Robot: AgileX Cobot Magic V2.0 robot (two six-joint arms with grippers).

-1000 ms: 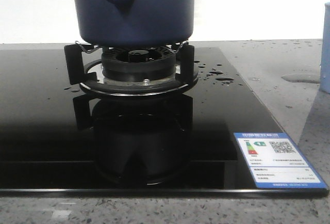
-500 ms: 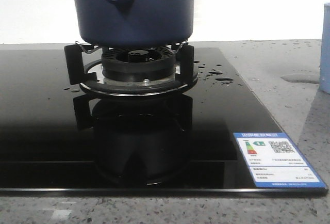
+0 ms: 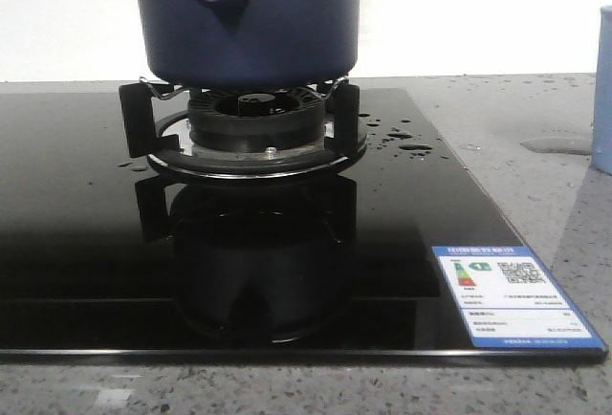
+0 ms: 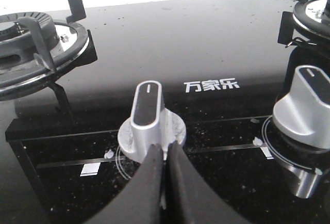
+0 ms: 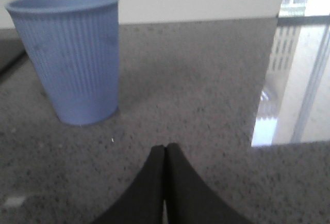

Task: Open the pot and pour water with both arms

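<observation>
Pot [image 3: 251, 18] sat on the burner grate [image 3: 244, 123] of the black glass hob [image 3: 86, 243], handle stub facing the camera. Water [image 3: 415, 146] was beaded on the glass just right of the burner. Left gripper [image 4: 165, 170] was fully closed, empty, just in front of a silver knob [image 4: 148, 111]. Right gripper [image 5: 165, 170] was closed, empty, above the stone counter [image 5: 206, 105] near the light-blue cup [image 5: 75, 53]

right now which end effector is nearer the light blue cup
Right. The right end effector is shut on the counter just short of the cup, nothing between them. The left end effector is shut at a stove knob, no cup in its view.
</observation>
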